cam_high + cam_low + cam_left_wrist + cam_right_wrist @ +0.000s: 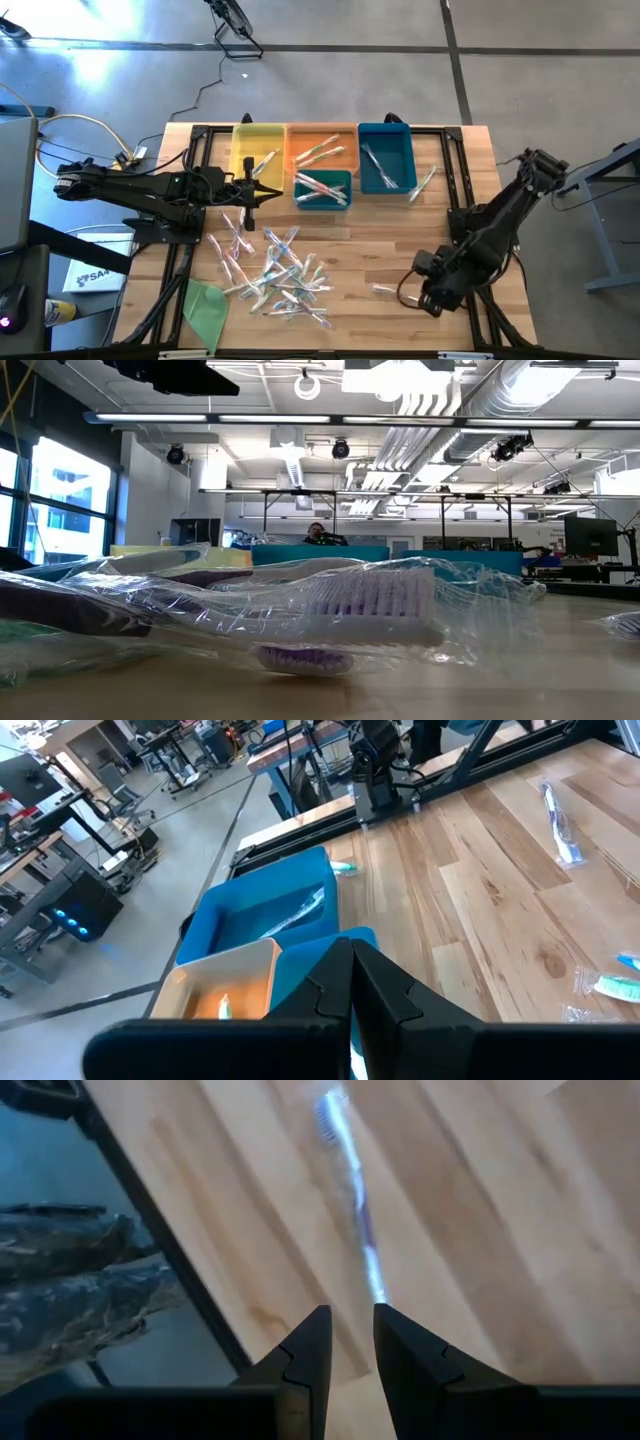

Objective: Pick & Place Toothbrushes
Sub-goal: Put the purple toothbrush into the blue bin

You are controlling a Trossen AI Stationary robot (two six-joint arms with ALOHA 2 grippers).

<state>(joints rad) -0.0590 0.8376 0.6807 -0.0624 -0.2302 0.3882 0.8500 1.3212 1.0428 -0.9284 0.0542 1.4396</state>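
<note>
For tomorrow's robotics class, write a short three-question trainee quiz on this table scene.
1. True or false: the blue bin holds no toothbrushes.
2. Which bin sits nearest the left hand? A) yellow bin B) blue bin C) orange bin
3. Fill in: the right hand is low over a lone toothbrush lying on the ____.

Key:
1. False; it holds some.
2. A
3. table; its fingers are slightly apart, gripping nothing.
</note>
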